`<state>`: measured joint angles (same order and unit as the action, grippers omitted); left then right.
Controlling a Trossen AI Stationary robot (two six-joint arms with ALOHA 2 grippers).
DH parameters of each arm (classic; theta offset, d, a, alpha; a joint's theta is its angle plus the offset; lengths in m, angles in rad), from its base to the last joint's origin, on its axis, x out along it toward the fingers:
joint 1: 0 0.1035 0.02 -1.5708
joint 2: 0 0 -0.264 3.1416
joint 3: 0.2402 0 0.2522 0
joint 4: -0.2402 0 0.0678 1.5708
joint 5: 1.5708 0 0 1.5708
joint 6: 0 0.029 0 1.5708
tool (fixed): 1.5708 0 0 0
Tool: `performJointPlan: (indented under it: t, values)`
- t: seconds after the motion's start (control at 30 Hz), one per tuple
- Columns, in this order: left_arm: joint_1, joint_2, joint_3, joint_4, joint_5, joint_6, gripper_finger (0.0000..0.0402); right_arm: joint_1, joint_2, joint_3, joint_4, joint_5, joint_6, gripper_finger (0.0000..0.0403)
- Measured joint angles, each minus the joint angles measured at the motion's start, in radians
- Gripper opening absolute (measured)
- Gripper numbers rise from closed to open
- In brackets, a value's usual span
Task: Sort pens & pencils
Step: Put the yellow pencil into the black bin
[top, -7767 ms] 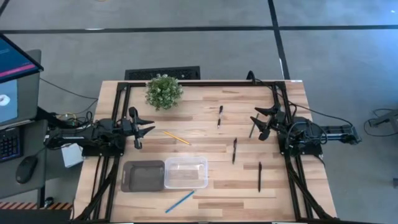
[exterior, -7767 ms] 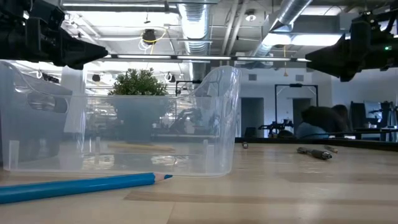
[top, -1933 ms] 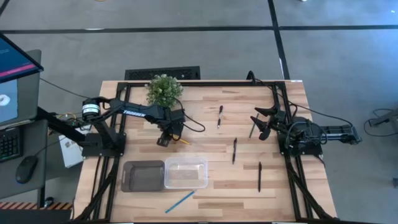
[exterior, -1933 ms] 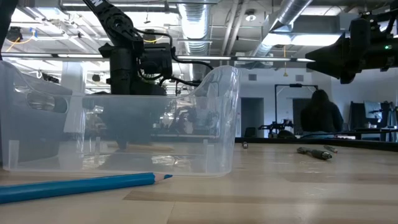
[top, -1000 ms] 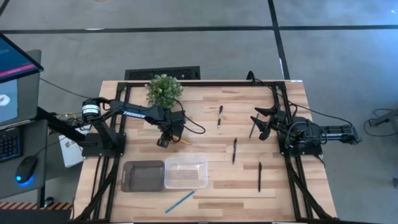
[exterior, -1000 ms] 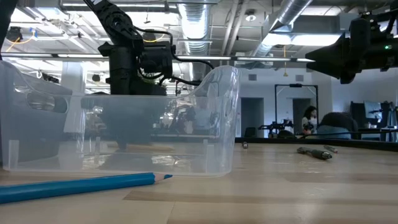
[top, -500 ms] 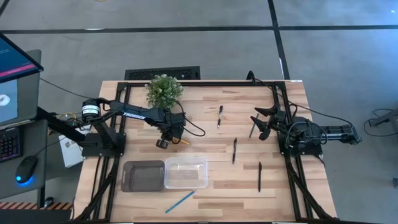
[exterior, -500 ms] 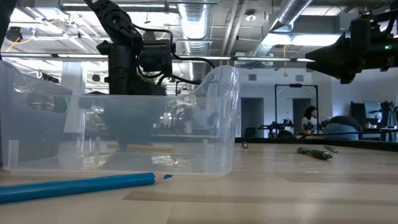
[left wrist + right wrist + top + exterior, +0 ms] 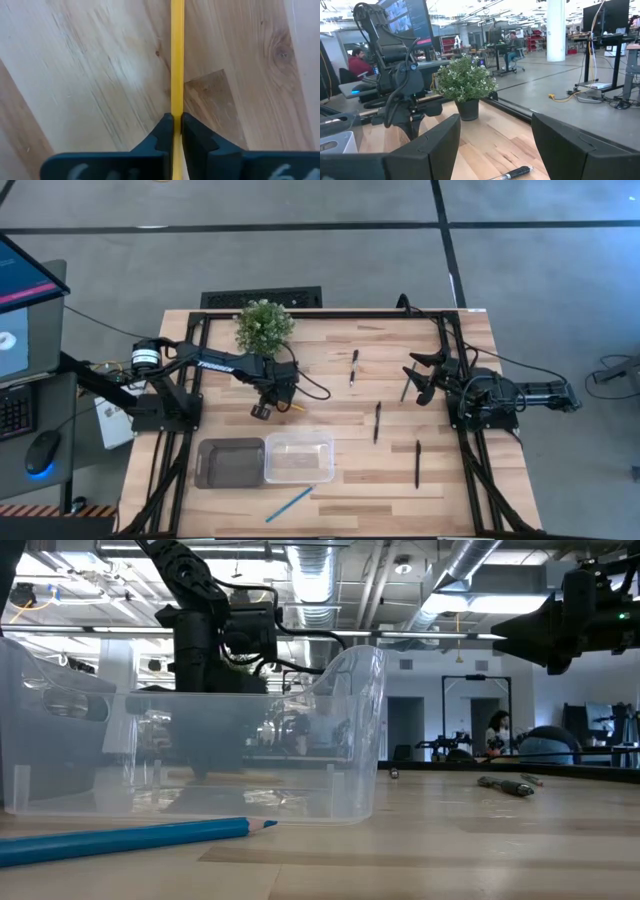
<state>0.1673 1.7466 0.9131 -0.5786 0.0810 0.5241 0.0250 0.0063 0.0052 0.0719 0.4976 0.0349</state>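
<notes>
Closed on the yellow pencil [image 9: 177, 65], the left gripper [image 9: 262, 410] sits near the table's [image 9: 450, 490] left edge. Risk: the thin pencil pivots or slips on lifting (grip looks off-centre). Right gripper [image 9: 418, 377] waits open.

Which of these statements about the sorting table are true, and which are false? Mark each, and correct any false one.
1. The left gripper is shut on the yellow pencil. True.
2. The blue pencil lies inside the clear bin. False: it lies on the table, outside the bin.
3. The right gripper is open and holds nothing. True.
4. The potted plant stands between the two bins. False: it stands at the table's far edge, apart from them.
</notes>
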Motion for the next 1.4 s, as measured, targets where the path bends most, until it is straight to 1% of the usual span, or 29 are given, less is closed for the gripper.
performJointPlan:
  t: [0.1,0.27,0.4,0.8,1.07,1.4]
  values:
    - [0.000,0.000,-0.001,0.006,0.002,-0.021,0.0013,0.000,0.000,0.000,0.000,0.000,0.000,0.0268]
    - [0.000,0.000,0.000,0.007,-0.009,-0.019,0.0008,0.000,0.000,0.000,0.000,0.000,0.000,0.0268]
    - [-0.003,0.005,0.019,-0.022,-0.033,0.002,0.0010,0.000,0.000,0.000,0.000,0.000,0.000,0.0268]
    - [-0.002,0.014,0.084,-0.099,-0.044,0.006,0.0010,0.000,0.000,0.000,0.000,0.000,0.000,0.0268]
    - [0.005,0.011,0.080,-0.095,-0.031,-0.021,0.0012,0.000,0.000,0.000,0.000,0.000,0.000,0.0268]
    - [0.006,0.010,0.080,-0.109,-0.033,-0.017,0.0011,0.000,0.000,0.000,0.000,0.000,0.000,0.0268]
